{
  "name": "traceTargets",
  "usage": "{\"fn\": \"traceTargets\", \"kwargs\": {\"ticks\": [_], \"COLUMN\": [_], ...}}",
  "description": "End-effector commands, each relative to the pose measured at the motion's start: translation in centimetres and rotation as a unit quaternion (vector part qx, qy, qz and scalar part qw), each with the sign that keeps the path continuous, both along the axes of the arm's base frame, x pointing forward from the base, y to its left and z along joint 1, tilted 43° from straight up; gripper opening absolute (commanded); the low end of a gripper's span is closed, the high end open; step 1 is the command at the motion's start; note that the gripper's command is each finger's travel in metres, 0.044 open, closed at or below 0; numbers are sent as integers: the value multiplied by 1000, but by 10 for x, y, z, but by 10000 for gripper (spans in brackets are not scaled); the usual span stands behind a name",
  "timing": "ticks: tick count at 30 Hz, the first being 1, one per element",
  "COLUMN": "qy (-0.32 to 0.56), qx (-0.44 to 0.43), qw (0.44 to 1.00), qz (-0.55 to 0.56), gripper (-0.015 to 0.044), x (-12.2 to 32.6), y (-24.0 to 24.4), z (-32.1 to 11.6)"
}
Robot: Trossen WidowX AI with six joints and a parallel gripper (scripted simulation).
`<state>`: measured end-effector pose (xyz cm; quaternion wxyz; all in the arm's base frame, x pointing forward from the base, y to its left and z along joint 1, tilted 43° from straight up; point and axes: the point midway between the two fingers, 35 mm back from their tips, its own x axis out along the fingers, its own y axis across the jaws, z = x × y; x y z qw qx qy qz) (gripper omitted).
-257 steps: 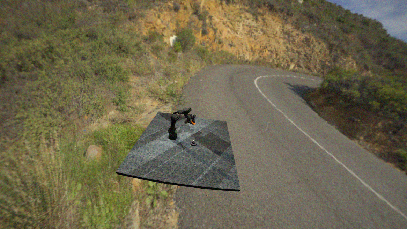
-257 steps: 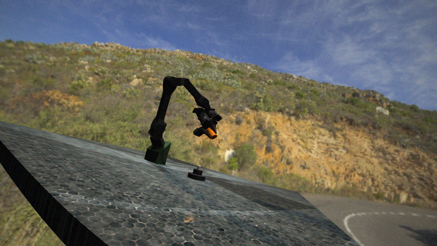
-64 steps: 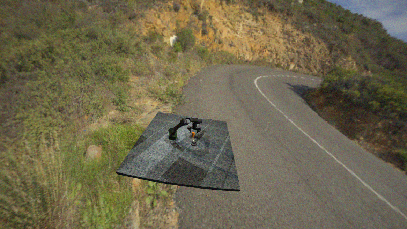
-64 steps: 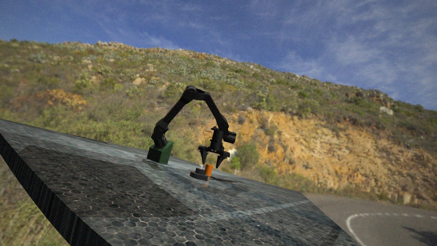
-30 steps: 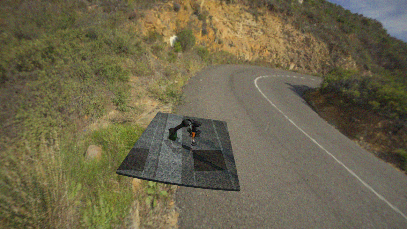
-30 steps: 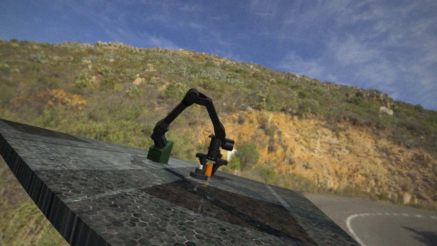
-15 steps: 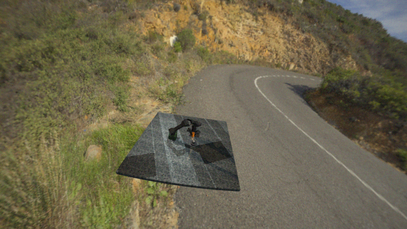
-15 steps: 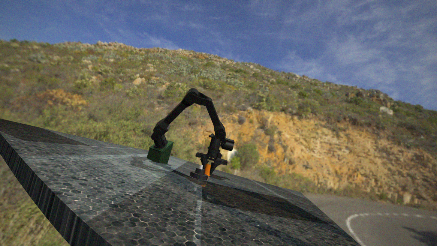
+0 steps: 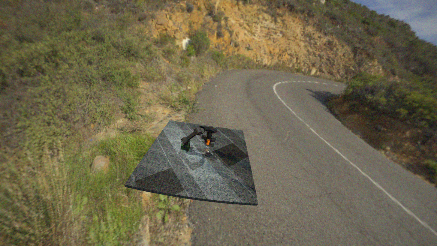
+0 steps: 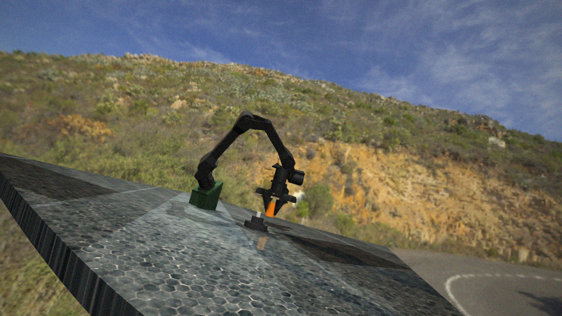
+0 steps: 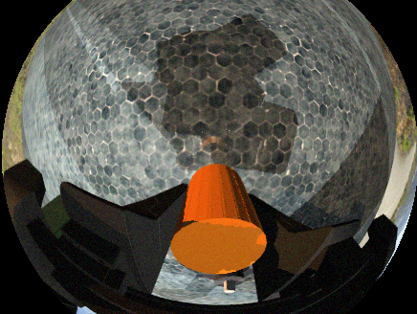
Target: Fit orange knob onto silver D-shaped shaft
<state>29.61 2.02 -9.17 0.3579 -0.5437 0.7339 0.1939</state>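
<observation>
The orange knob (image 9: 208, 141) (image 10: 270, 209) (image 11: 217, 244) is held between the fingers, its plain round top toward the wrist camera. My gripper (image 9: 208, 143) (image 10: 271, 212) (image 11: 216, 195) is shut on it, one finger on each side. In the exterior view the knob hangs a little above the table, its reflection apart below it. The dark round pedestal (image 9: 208, 154) (image 10: 255, 225) with the silver shaft (image 9: 208, 151) (image 10: 258, 214) (image 11: 230, 286) stands beside the knob, not under it. The shaft is bare. The knob's hole is underneath and hidden; the shaft's flat side is unclear.
The arm's green base block (image 9: 185, 146) (image 10: 205, 197) stands on the table (image 9: 213, 183) (image 10: 220, 275), to the left of the pedestal in the top and exterior views. Dark patches and shadows cross the patterned top. The table's edges show in the top and exterior views.
</observation>
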Motion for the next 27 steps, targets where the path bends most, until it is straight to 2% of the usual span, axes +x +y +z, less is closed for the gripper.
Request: {"fn": "traceTargets", "kwargs": {"ticks": [1, 27], "qy": [-5, -4], "qx": [5, 4], "qw": [1000, 1000], "qz": [0, -1], "gripper": [0, 0], "x": [5, 18], "y": [10, 64], "z": [9, 70]}}
